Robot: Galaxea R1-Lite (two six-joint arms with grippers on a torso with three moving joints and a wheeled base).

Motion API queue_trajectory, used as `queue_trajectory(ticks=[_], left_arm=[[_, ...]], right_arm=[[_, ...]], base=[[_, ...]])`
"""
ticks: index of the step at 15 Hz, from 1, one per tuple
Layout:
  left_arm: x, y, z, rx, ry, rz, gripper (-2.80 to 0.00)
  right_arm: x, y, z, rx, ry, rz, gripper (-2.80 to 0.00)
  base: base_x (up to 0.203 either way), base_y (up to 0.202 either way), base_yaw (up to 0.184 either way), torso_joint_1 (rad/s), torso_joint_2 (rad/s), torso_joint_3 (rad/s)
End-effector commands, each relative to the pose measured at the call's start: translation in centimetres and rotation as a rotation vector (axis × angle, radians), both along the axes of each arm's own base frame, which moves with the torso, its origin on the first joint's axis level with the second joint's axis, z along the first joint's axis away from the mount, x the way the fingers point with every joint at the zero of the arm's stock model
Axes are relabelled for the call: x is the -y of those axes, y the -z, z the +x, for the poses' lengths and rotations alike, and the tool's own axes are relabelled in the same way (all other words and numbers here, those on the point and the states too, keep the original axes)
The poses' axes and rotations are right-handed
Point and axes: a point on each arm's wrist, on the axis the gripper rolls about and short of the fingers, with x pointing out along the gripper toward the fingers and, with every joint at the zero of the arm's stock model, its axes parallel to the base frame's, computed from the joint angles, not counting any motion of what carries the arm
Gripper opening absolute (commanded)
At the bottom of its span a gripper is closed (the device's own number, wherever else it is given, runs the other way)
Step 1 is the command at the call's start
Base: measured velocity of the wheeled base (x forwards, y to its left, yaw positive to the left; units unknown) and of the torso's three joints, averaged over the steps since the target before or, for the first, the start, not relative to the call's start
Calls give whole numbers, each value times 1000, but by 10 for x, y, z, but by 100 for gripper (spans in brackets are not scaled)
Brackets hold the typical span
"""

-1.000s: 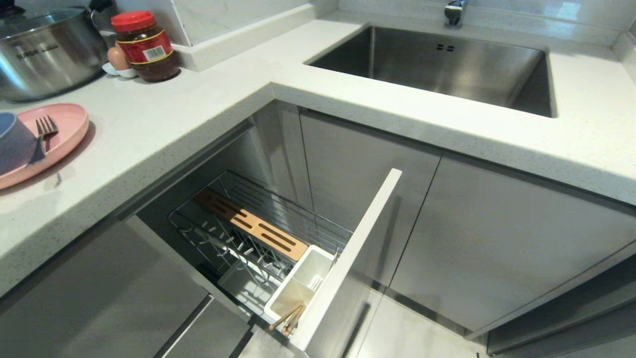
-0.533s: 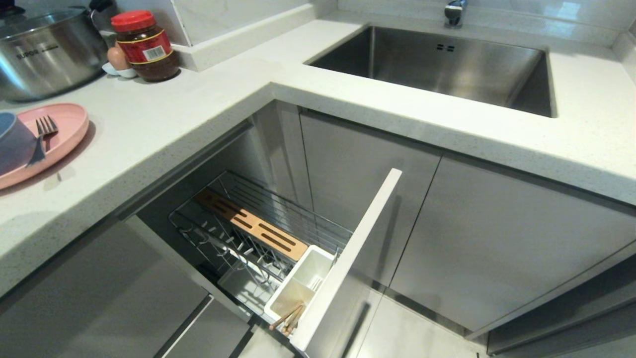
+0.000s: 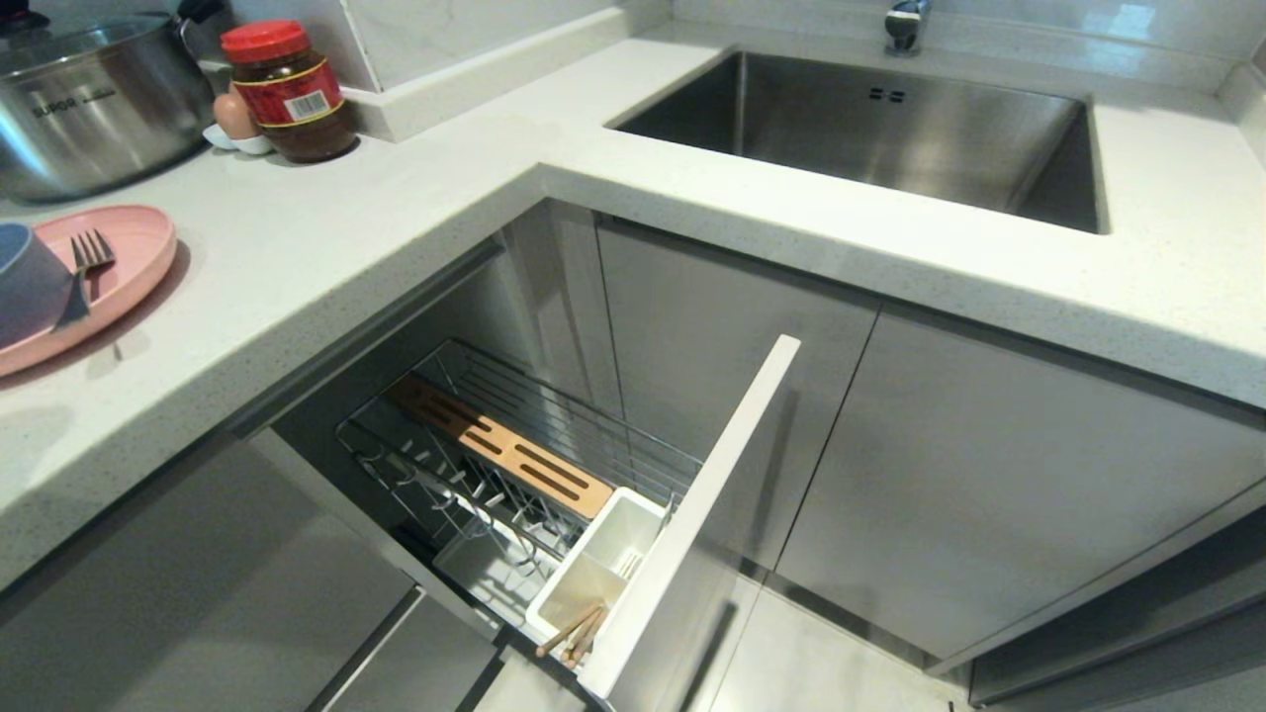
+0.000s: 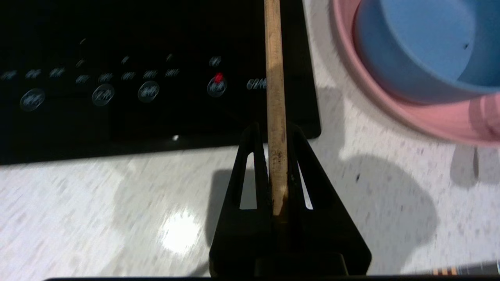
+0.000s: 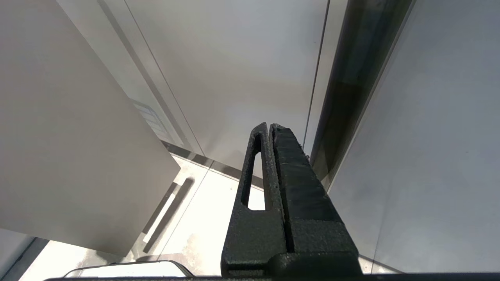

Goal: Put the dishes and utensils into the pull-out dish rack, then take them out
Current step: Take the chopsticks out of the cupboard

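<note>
The white speckled worktop [image 3: 326, 237] wraps around a corner, with the steel sink [image 3: 890, 129] sunk into its far stretch. Below the worktop's corner the pull-out dish rack [image 3: 514, 465] stands drawn out of the grey cabinets, its narrow white front panel [image 3: 692, 524] nearest the camera. Inside the rack a slotted wooden board [image 3: 504, 457] lies along the wire basket, and just behind the front panel sit the white utensil cups [image 3: 593, 574]; chopsticks [image 3: 572, 633] lean in the cup closest to the viewer.

Far from the rack, at the worktop's left end, a lidded steel pot [image 3: 89, 99] stands beside a red-capped jar [image 3: 289, 91] and an egg [image 3: 235, 117] in a small white holder. In front of the pot lies the pink plate [image 3: 129, 259], carrying the pale-blue bowl [image 3: 25, 282] and a silver fork [image 3: 84, 272] resting against the bowl.

In the left wrist view, the left end effector [image 4: 278, 156] is clamped on a single wooden chopstick [image 4: 273, 78], above the worktop, next to the plate and the edge of a black induction hob [image 4: 117, 78]. The chopstick points away from the fingers over the hob's corner.

The right end effector [image 5: 270, 128] hangs low by the cabinet doors, well away from the rack's contents, fingers pressed together and holding nothing.
</note>
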Motion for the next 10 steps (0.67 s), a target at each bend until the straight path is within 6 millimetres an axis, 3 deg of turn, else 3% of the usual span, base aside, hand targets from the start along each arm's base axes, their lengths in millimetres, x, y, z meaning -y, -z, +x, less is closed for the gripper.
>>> queue_trajectory(ticks=[1,5,10], left_arm=[[-7,13,15,19,43,8,-280],[-6,36,32,40,138,48,-280],[-3,42,39,76,222,91,-280]], right_arm=[[0,0,0,3,0,0,-280],[0,0,0,3,0,0,-280],[0,0,0,3,0,0,-280]], base=[[0,0,0,0,0,0],[0,0,0,0,0,0],[0,0,0,0,0,0]])
